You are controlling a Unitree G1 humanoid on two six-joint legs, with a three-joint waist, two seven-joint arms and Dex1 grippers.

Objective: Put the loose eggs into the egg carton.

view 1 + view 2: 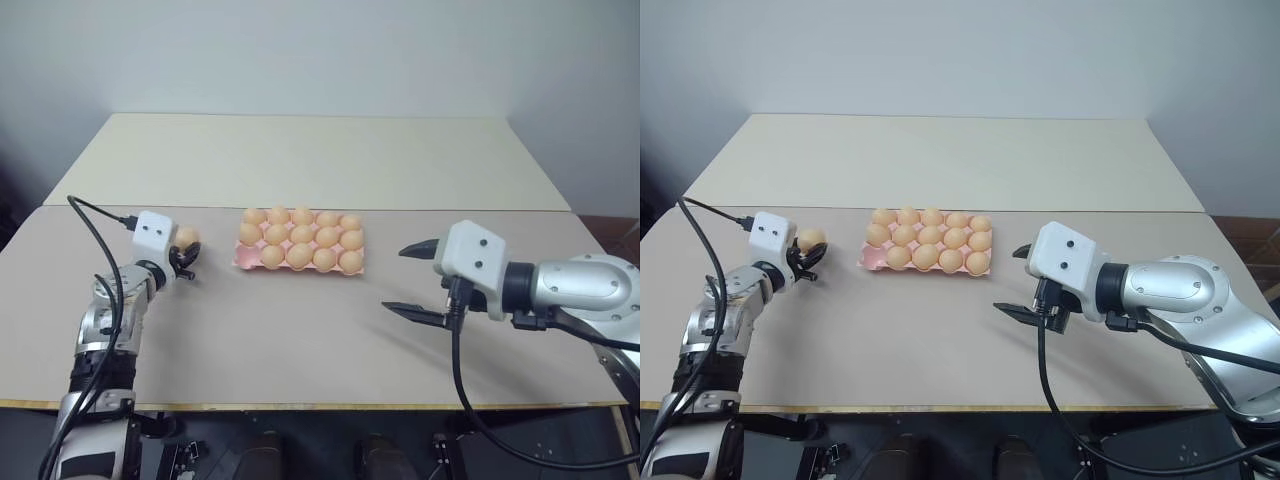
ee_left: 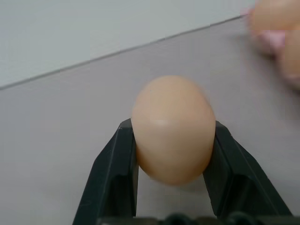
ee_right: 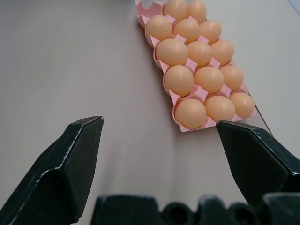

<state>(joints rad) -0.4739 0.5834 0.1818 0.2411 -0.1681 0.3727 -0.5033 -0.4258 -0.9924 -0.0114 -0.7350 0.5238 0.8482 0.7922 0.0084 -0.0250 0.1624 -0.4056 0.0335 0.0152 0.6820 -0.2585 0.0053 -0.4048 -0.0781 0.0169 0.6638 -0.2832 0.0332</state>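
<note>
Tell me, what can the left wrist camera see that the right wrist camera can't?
The left wrist view gives a close look at the loose egg pinched in the shut left tool. The right wrist view gives the open right tool and the pink egg carton lengthwise, holding fourteen eggs, with one corner cup bare. Both share the table and some of the carton.

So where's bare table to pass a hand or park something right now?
The table is bare on the near side between the left gripper and the open right gripper, and on the far side behind the egg carton. It is crowded at the carton, packed with eggs, and at the left gripper, shut on the loose egg just left of the carton.
</note>
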